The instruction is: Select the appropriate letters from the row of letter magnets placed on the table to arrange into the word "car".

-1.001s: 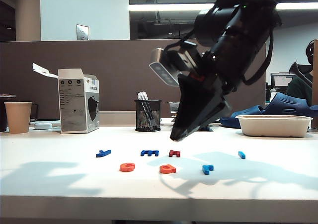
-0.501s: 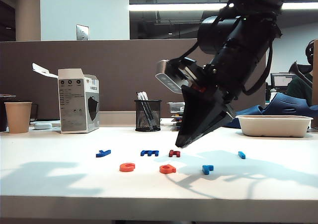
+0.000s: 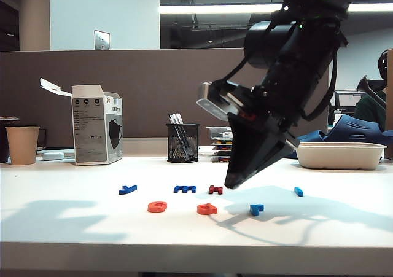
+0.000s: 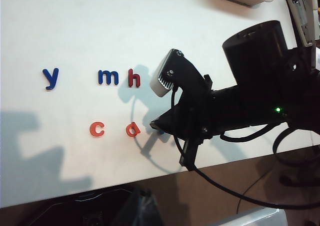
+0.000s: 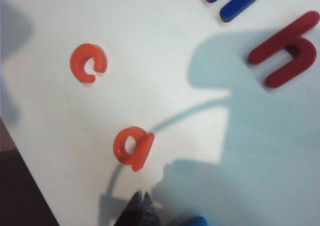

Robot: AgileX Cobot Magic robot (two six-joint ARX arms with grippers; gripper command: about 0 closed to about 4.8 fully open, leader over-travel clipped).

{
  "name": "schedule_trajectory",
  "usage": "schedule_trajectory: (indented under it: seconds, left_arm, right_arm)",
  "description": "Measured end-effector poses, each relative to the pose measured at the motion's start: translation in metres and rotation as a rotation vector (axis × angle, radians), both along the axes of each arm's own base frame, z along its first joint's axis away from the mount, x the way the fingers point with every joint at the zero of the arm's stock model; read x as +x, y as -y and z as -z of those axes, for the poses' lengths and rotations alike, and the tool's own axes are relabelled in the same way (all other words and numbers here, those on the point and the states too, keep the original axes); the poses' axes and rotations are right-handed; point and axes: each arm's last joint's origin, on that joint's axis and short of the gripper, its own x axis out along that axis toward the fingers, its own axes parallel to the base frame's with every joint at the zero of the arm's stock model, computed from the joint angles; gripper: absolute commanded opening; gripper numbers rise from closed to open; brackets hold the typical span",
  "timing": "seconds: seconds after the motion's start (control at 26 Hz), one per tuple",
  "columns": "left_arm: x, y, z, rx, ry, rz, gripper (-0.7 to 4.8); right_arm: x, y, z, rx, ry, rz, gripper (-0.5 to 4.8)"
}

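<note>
Your right gripper (image 3: 232, 183) hangs above the table (image 3: 73, 228), tips pressed together with nothing between them; in the right wrist view the tips (image 5: 141, 211) meet in one point over the white top. In the exterior view it sits at about 1 o'clock from the "a" (image 3: 207, 209) and about 10 o'clock from the "r" (image 3: 256, 209), clear of both.

The "c" (image 3: 157, 207), "a" and "r" lie in a front line, the "c" at 9 o'clock of the "a", the "r" at 3 o'clock. Behind them sit the "y" (image 3: 128, 190), "m" (image 3: 185, 189) and "h" (image 3: 215, 190), with one more blue letter (image 3: 298, 191) far off at 3 o'clock.

Your left gripper is shut on nothing, high above the table.
</note>
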Motion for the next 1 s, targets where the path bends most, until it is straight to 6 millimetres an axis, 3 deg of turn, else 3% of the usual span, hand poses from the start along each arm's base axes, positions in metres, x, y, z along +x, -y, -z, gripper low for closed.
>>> schedule_trajectory:
  seconds: [0.19, 1.0]
  left_arm:
    - [0.0, 0.0, 0.0, 0.0, 0.0, 0.0, -0.05]
    - [0.0, 0.0, 0.0, 0.0, 0.0, 0.0, -0.05]
  right_arm:
    - [0.003, -0.001, 0.014, -0.022, -0.049, 0.018, -0.02]
    - [0.006, -0.004, 0.023, -0.006, -0.094, 0.059, -0.02]
